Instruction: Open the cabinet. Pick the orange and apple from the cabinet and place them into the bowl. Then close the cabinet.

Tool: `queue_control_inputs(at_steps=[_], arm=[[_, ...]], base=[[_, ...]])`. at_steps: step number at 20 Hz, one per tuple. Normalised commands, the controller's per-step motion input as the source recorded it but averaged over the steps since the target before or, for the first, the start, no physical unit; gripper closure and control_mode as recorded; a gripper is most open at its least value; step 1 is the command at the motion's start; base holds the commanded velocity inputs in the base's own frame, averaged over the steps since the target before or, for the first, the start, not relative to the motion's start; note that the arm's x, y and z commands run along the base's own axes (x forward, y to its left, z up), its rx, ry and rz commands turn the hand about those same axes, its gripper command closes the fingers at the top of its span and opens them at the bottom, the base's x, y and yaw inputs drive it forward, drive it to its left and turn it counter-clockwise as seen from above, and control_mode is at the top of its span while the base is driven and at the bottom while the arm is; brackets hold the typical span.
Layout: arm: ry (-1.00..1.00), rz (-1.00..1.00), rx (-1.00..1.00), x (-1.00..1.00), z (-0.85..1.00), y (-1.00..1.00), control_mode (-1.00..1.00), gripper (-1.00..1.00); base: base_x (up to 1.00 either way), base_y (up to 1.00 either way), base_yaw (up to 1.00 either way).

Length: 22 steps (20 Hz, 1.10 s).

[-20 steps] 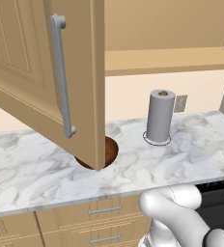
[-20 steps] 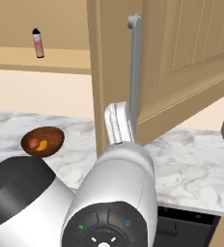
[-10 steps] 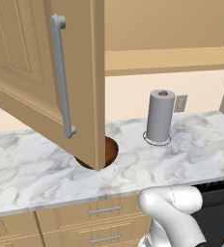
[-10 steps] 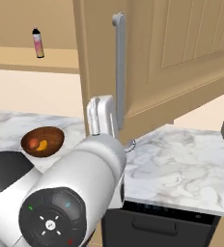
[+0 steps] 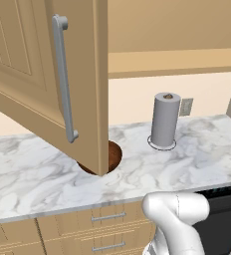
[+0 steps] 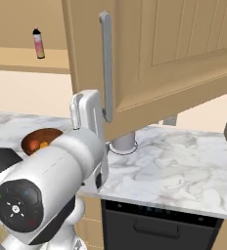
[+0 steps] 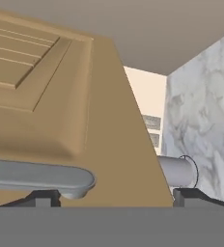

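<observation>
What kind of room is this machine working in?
It looks like a kitchen, computer-rendered rather than real. A marble counter runs along the wall, a wooden wall cabinet hangs above it with its door swung open, and a paper towel roll and a bowl stand on the counter.

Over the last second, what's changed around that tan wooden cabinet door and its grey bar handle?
The light tan wooden cabinet door has swung further toward closed, the gripper beside its long grey bar handle. The dark reddish-brown wooden bowl and grey paper-towel roll stayed put.

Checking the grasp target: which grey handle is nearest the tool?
The long vertical bar handle on the open cabinet door; the drawer handles are short, horizontal, and lower.
</observation>
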Motion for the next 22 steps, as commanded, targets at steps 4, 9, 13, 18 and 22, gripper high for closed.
queue_control_inputs(at_steps=[4,9,13,18,22], arm=[[-0.06,-0.01,0.06,0.62,-0.04,0.00,-1.00,-1.00],[0.00,0.00,0.08,0.66,0.00,-0.04,-1.00,-1.00],[0.00,0.14,0.03,0.62,0.00,-0.08,-1.00,-1.00],[-0.02,0.32,0.00,0.64,0.00,-0.12,-1.00,-1.00],[-0.09,0.18,0.00,0.56,0.00,-0.06,-1.00,-1.00]], base=[[0.00,0.00,0.00],[0.00,0.00,0.00],[0.00,0.00,0.00],[0.00,0.00,0.00],[0.00,0.00,0.00]])
